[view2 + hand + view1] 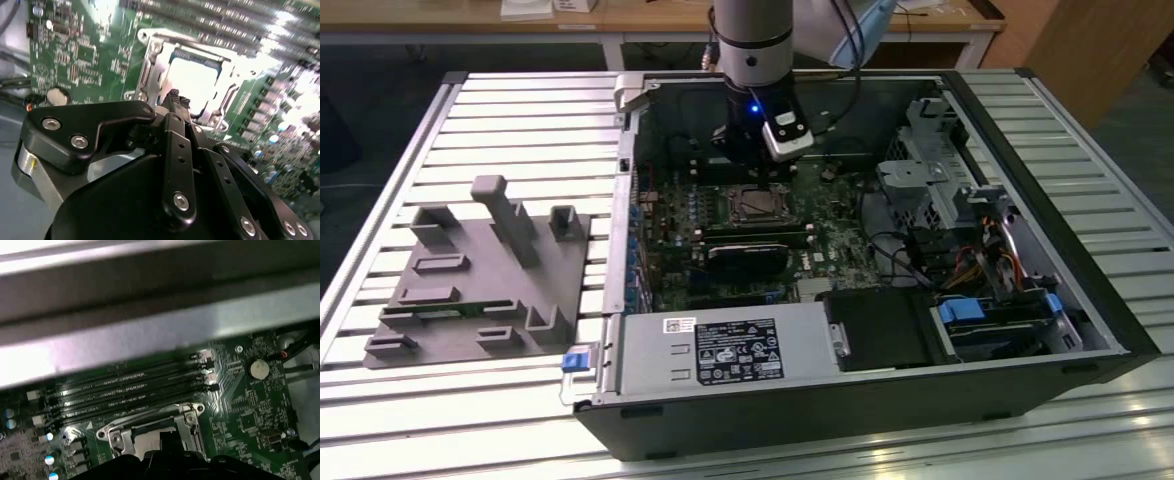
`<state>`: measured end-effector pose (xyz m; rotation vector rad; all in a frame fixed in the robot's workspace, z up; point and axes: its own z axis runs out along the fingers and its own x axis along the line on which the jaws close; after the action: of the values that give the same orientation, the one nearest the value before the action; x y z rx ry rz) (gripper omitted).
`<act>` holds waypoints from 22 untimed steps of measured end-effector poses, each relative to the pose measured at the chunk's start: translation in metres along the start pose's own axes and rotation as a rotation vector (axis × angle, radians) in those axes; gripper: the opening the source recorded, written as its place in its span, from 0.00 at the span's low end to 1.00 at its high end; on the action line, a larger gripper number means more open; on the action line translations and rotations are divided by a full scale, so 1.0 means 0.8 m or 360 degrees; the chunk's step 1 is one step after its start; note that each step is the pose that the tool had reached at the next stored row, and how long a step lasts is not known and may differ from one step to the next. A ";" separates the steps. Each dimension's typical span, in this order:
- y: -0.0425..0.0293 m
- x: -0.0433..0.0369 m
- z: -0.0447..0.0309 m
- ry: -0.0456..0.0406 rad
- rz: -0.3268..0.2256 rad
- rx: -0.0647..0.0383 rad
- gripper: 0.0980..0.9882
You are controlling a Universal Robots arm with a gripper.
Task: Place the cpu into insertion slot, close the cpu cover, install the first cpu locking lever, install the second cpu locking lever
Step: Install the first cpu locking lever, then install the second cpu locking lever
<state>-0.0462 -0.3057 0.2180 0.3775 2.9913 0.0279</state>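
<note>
While black ribbed fingers (175, 100) press together (holding nothing), glossy square cpu (192, 82) — framed by silver cpu cover (150, 65), green motherboard (90, 55).

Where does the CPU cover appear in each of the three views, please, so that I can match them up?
Exterior view: the cpu cover sits mid-motherboard inside the open case, just below the claw.
Second wrist view: a silver frame around the bright cpu, just beyond the claw.
First wrist view: a silver frame, with the claw over its middle.
Shared landmark: the coin cell battery, in both wrist views.
</note>
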 end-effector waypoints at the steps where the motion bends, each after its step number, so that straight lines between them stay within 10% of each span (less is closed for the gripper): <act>1: -0.0020 -0.001 0.0000 0.0000 -0.0001 0.0008 0.01; 8: -0.0116 -0.003 0.0014 0.0026 -0.0007 0.0061 0.01; 22: -0.0158 -0.004 0.0019 0.0029 -0.0008 0.0067 0.01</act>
<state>-0.0462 -0.3187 0.2164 0.3761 3.0152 -0.0323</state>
